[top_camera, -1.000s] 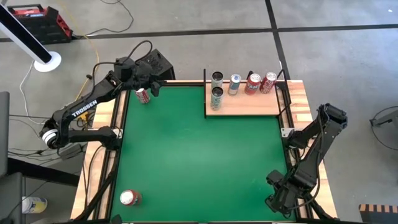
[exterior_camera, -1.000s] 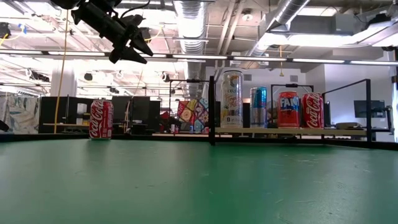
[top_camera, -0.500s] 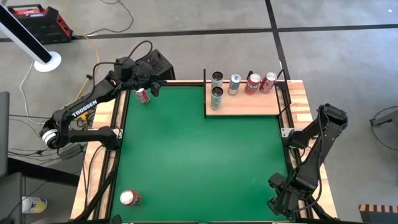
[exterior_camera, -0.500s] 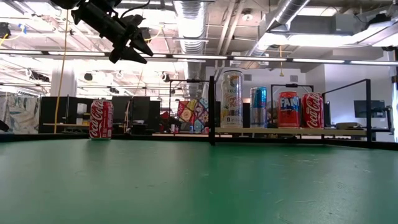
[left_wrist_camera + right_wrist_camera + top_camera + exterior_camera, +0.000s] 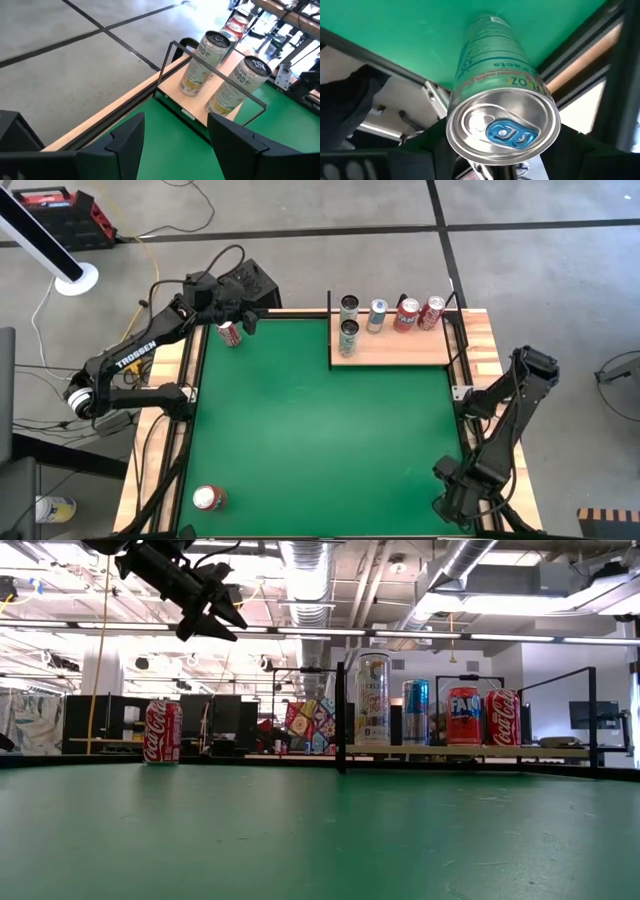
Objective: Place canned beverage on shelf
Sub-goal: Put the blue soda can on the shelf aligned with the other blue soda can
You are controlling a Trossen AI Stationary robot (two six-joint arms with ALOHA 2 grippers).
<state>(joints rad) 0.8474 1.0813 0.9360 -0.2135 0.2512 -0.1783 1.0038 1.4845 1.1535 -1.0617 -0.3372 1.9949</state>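
My left gripper (image 5: 243,321) hangs open and empty high over the table's far left corner (image 5: 215,612), above a red cola can (image 5: 230,332) that stands upright on the green felt (image 5: 163,731). My right gripper (image 5: 450,500) is at the near right corner, shut on a pale green-and-white can (image 5: 495,75) with a silver top and a blue tab. The pale wooden shelf (image 5: 400,350) with black rods stands at the far right and carries several upright cans (image 5: 373,698). It also shows in the left wrist view (image 5: 200,107). My right gripper has the can between its two dark fingers (image 5: 432,150), which stand on either side of the can's top end (image 5: 465,107). The can lies along the fingers, its silver top toward the wrist and its base pointing toward the green felt. The can itself hides the touching spots.
Another red can (image 5: 208,498) is on the felt at the near left corner. The wooden table rim (image 5: 480,340) and black rails run around the felt. The wide middle of the felt (image 5: 320,430) holds nothing.
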